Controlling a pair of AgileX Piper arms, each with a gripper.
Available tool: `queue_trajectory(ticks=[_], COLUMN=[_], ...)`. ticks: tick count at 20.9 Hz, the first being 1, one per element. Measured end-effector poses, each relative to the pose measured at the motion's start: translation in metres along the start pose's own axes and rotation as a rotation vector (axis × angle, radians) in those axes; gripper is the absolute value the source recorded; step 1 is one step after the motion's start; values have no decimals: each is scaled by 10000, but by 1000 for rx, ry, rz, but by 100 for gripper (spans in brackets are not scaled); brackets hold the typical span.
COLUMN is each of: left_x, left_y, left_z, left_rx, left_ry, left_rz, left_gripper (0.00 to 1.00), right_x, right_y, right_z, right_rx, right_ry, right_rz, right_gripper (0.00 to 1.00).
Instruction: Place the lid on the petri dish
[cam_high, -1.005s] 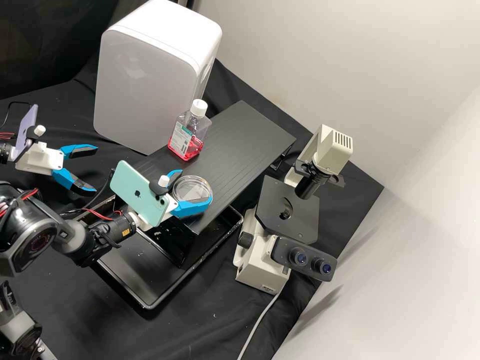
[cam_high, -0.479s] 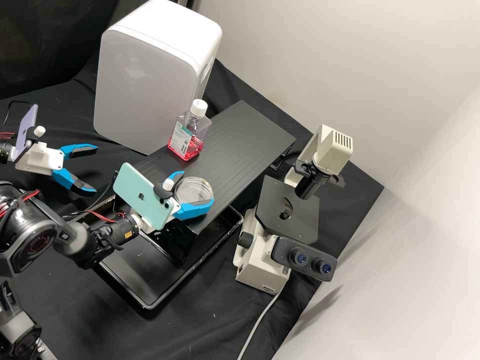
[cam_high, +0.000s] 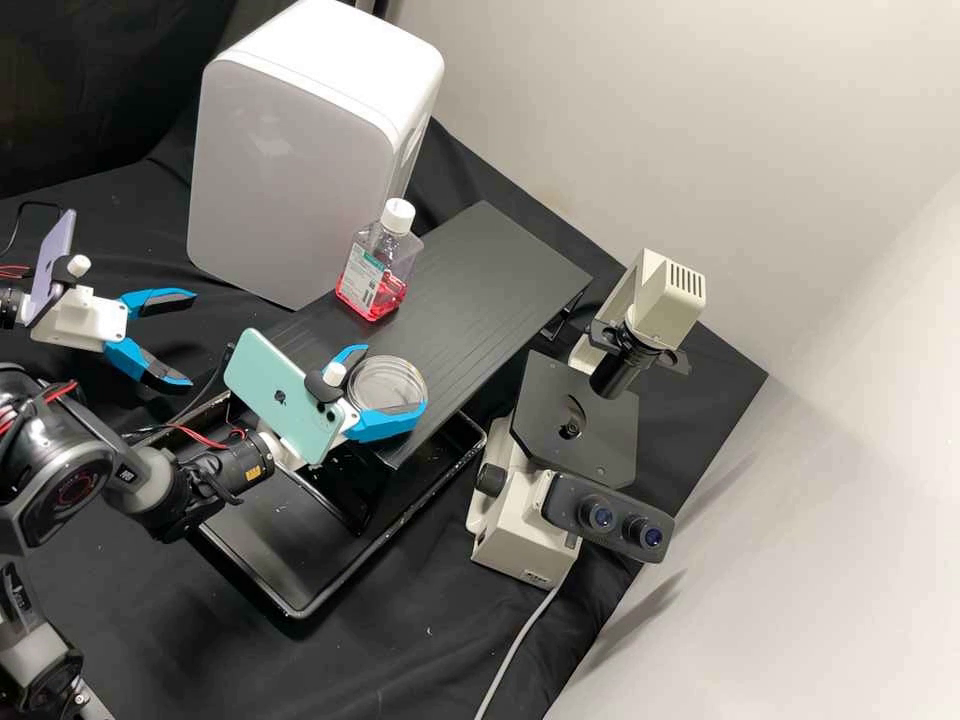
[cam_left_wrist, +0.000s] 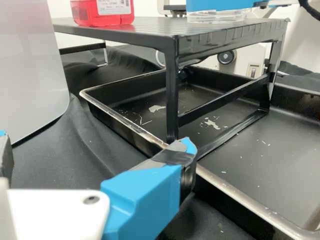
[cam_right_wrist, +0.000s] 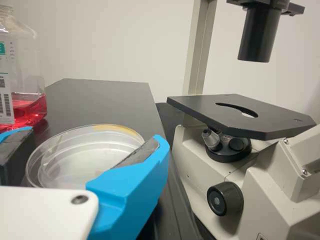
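Blue-fingered, my right gripper (cam_high: 391, 376) clasps lid (cam_right_wrist: 85, 147) at shelf (cam_high: 480, 280) near edge; my left gripper (cam_high: 189, 337) spread, unladen; bare shelf beyond, flask (cam_high: 375, 265) far-left.

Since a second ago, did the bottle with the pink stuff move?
No. The bottle stands at the same spot on the black shelf, just in front of the white box, as before.

Black-draped worktop (cam_high: 430, 640): a white box (cam_high: 300, 150) at the back, a black tray (cam_high: 265, 550) in the middle, a microscope (cam_high: 520, 540) just beside it.
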Motion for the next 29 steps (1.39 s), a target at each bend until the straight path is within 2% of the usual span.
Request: queue_trajectory(ticks=[14,17,19,20,26,29], left_x=[6,7,8,8,8,8], left_y=[-26,-29,-32,-32,-32,-32], left_z=[-15,-4,12,12,12,12], left_rx=[-4,4,9,20,24,27], left_ry=[12,9,3,3,3,3], left_rz=[-6,-7,-8,-8,-8,-8], left_gripper=[100,100,100,100,100,100], right_x=[-55,-55,-54,-53,-40,-33], right_y=[39,39,48,61,86,103], right_z=[-22,-22,-11,3,62,94], right_rx=[1,4,21,27,35,58], right_ry=[20,20,12,7,-14,-21], right_rz=[25,25,32,37,58,73], right_gripper=[0,0,0,0,0,0])
